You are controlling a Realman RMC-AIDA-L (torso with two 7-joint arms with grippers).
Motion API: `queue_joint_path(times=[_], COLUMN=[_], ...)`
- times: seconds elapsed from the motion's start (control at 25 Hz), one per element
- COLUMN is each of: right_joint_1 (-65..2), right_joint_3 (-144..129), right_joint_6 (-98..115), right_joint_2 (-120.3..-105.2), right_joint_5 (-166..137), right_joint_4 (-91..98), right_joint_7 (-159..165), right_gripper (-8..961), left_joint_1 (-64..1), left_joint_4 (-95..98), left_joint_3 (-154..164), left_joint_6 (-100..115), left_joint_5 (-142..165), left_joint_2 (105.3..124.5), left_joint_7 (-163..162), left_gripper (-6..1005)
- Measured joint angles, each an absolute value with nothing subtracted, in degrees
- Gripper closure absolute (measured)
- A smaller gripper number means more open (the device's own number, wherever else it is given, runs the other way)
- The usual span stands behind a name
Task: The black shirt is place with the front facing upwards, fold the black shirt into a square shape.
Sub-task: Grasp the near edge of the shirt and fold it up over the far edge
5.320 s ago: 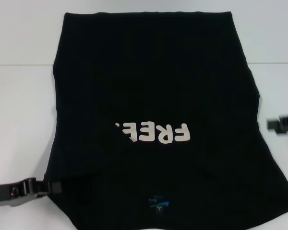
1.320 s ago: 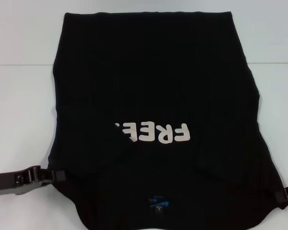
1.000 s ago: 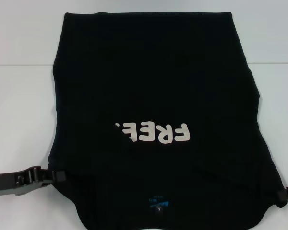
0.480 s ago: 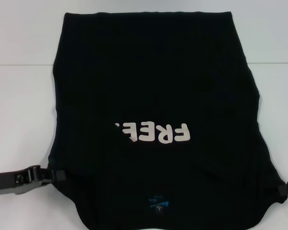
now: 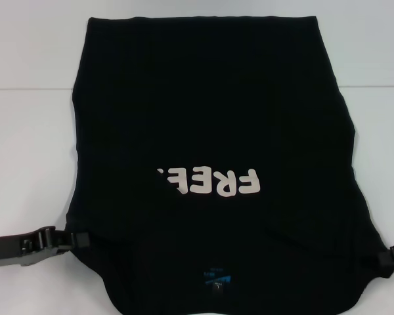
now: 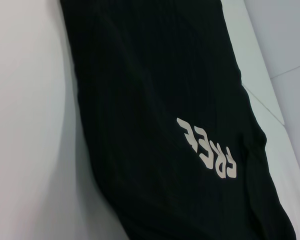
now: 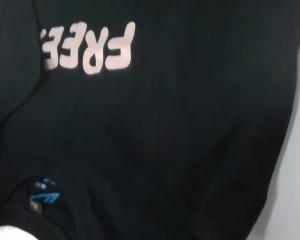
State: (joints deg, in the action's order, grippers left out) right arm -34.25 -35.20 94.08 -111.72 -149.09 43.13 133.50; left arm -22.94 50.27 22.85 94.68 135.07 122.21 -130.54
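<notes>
Nearest to us, at the near left corner of the black shirt (image 5: 210, 131), the left pincer (image 5: 71, 241) lay low over the white desk (image 5: 26, 144), reaching in from the left edge of the head view. Its fingers (image 5: 81, 240) met the cloth's edge and appeared pressed onto it, pinching the hem of the shirt's near left side. On the opposite side, the right pincer (image 5: 389, 257) showed only as a small dark tip at the right border, touching the shirt's near right corner; we could not tell whether it was spread or pressed together.

Between the two pincers, close to the near edge, we saw the small blue neck label (image 5: 217, 279), which also showed in the right wrist view (image 7: 42, 197). A little beyond it ran the white letters (image 5: 207, 182), upside down from the head camera and partly covered on the left by a folded-over flap of cloth, so that only "FREE" read clearly. The same lettering appeared in the left wrist view (image 6: 207, 147) and the right wrist view (image 7: 87, 47).

Farther away, the shirt stretched as a broad dark panel, narrowing slightly toward a straight far edge. It lay flat on the desk, which showed bare to the left, to the right and beyond the far edge.
</notes>
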Motion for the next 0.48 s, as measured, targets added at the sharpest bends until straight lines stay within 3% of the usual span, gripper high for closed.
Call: queue_joint_path(times=[0.24, 0.48], right_joint_1=[-33.81, -33.18], right_joint_3=[-34.92, -34.92], right_joint_6=[93.47, 94.15], right_joint_2=[-111.46, -110.95], right_joint_5=[-149.44, -149.55], right_joint_4=[43.17, 43.75], right_joint_7=[133.46, 133.36], right_gripper=[710, 588], left_joint_1=[-22.80, -22.84], left_joint_4=[50.27, 50.27], left_joint_3=[22.85, 22.85], left_joint_6=[94.68, 94.84], left_joint_5=[135.09, 135.09], left_joint_2=[122.25, 122.26], left_joint_7=[-130.52, -130.52], left_gripper=[978, 978])
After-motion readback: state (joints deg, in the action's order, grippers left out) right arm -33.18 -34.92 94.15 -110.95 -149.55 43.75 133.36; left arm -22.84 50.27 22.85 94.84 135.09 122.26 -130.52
